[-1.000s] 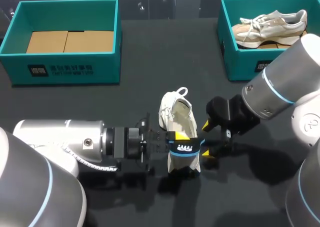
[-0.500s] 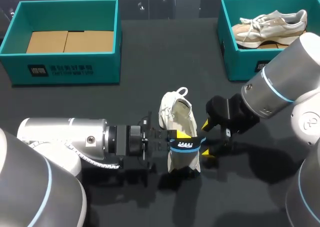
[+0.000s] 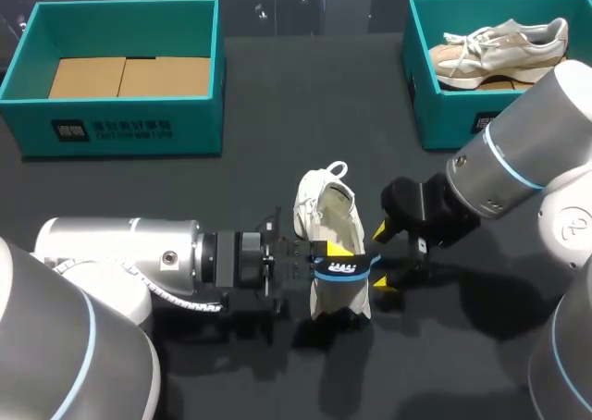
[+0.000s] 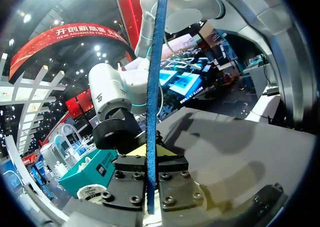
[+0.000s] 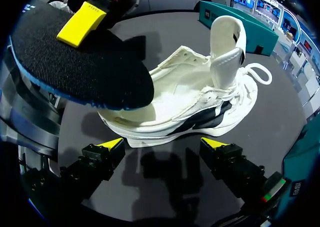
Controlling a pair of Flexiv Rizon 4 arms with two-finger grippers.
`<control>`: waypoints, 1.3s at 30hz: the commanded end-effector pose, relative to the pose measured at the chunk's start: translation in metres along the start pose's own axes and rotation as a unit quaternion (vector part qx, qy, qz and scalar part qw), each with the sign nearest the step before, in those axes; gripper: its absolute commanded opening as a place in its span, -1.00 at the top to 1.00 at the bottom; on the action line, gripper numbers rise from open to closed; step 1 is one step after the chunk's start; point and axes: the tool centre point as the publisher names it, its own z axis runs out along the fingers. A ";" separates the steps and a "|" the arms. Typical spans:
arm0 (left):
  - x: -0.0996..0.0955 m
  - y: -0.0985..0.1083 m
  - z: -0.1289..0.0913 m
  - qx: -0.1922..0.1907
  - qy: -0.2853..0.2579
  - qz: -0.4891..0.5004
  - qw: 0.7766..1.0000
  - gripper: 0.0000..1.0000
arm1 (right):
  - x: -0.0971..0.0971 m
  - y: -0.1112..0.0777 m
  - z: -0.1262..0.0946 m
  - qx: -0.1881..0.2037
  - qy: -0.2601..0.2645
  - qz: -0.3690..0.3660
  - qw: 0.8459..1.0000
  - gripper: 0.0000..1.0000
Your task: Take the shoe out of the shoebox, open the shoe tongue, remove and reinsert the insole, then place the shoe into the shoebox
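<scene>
Little has moved: my left tool, clamped on the insole, nudged right over the shoe at mid-frame; right tool open. Reinsertion looks next.

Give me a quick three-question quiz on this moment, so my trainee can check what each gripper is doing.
1. True or false: the left gripper is shut on the insole.
2. Fill in the missing word: the right gripper, beside the white shoe, has its fingers ___ and holds nothing.
3. Pick one. The white shoe is: A) hanging from the right gripper; B) resting on the table; C) hanging from the left gripper.

Key: 1 true; 2 open; 3 B.
</scene>
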 end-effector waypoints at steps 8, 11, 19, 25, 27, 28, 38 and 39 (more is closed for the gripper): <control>0.000 0.009 0.000 0.011 -0.003 -0.004 1.000 1.00 | 0.000 0.000 0.001 0.000 0.000 0.000 1.000 -1.00; 0.000 0.012 0.000 0.012 -0.003 -0.004 1.000 1.00 | 0.000 0.000 0.001 0.000 0.000 0.000 1.000 -1.00; -0.002 0.020 -0.002 0.025 -0.012 -0.005 1.000 1.00 | 0.000 0.000 0.001 0.000 0.000 0.000 1.000 -1.00; -0.003 0.024 -0.003 0.032 -0.018 -0.003 0.999 1.00 | 0.000 0.000 0.001 0.000 0.000 0.000 1.000 -1.00; -0.003 0.026 -0.003 0.034 -0.019 -0.003 0.999 1.00 | 0.000 0.000 0.001 0.000 0.000 0.000 1.000 -1.00; -0.004 0.027 -0.003 0.035 -0.021 -0.002 0.999 1.00 | 0.000 0.000 0.001 0.000 0.000 0.000 1.000 -1.00; -0.004 0.036 -0.002 0.033 -0.030 -0.007 0.999 1.00 | 0.000 0.000 0.001 0.000 0.000 0.000 1.000 -1.00; -0.004 0.037 -0.002 0.034 -0.030 -0.009 0.999 1.00 | 0.000 0.000 0.001 0.000 0.000 0.000 1.000 -1.00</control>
